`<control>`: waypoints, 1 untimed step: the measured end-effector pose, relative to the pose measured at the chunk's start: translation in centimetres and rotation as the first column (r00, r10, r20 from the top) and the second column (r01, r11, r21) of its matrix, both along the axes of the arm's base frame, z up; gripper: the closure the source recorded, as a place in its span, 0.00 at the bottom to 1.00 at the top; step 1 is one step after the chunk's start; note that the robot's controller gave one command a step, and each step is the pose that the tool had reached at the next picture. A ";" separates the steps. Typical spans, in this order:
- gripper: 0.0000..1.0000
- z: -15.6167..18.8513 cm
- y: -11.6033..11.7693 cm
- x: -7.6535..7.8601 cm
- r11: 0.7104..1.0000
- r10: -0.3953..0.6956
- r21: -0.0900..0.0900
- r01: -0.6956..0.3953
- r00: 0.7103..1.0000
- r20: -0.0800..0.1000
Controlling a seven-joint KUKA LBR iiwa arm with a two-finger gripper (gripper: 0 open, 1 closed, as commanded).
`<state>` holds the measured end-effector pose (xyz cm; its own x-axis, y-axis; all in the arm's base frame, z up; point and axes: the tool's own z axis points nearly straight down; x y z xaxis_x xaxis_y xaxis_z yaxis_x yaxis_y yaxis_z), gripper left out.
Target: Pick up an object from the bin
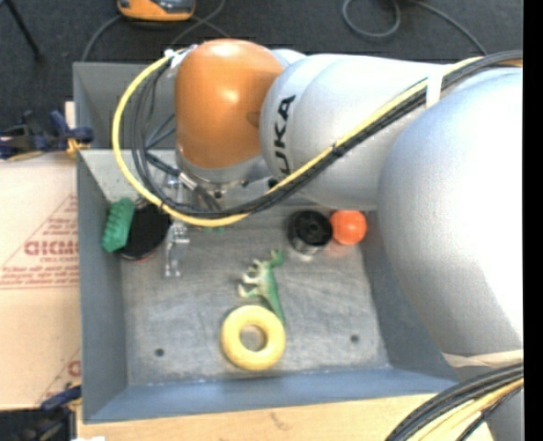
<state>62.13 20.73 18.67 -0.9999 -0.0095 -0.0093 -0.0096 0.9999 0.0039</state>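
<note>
My gripper (173, 257) reaches down under the orange wrist cover into the left half of the bin. Just to its left a green ridged piece (118, 225) leans against the left wall, with a black round thing (143, 235) beside it, partly under the wrist. A small green and white toy (265, 278) lies on the bin floor to the right of the gripper. Nothing shows in the gripper.
A yellow tape roll (253, 338) lies flat near the front wall. A black cylinder (308, 230) and an orange ball (349, 228) sit together at the right, close under the arm. The arm covers the back and the right side of the bin.
</note>
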 end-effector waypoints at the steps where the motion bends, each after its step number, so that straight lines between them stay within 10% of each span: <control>1: 0.00 -3.8 -3.1 -2.5 0.995 0.097 -0.003 -0.097 0.995 -0.007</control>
